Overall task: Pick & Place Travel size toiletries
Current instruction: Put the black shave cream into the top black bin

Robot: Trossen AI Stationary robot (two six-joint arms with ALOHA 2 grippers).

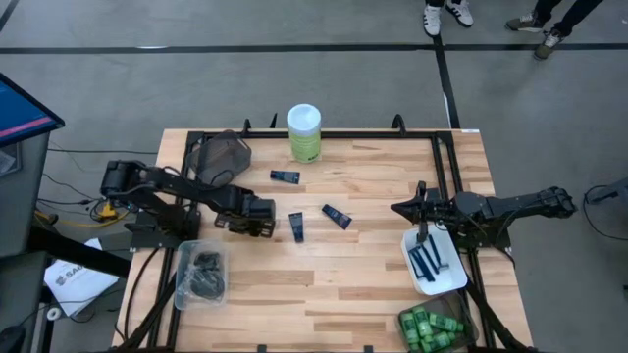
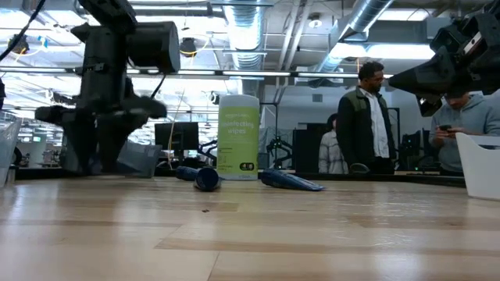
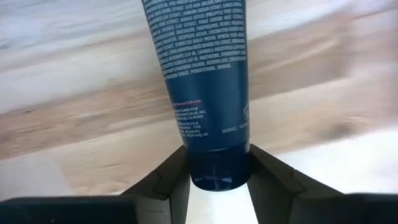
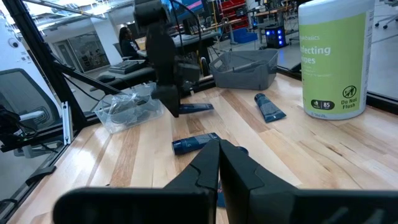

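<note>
Three short navy tubes lie on the wooden table: one [image 1: 295,226] just right of my left gripper [image 1: 267,224], one [image 1: 337,216] toward the middle and one [image 1: 285,176] near the green canister. In the left wrist view a navy tube [image 3: 199,74] runs away from the camera, and my left gripper [image 3: 217,177] is shut on its cap. My right gripper [image 1: 397,209] is shut and empty above the table, near the far end of the white tray; its fingers meet in the right wrist view [image 4: 219,155]. My left gripper pinches the tube's dark cap [image 3: 217,171] between its two fingers, one on each side. The fingers come from above, and the tube runs on past their tips, lengthwise. I cannot tell whether the tube is lifted or lies on the table.
A tall green canister with a white lid [image 1: 304,132] and a grey mesh bin [image 1: 221,157] stand at the back. A clear bag of black discs [image 1: 201,270] lies front left. A white tray of blue razors [image 1: 432,260] and a bin of green bottles [image 1: 432,328] sit front right. People stand beyond the table [image 2: 375,117].
</note>
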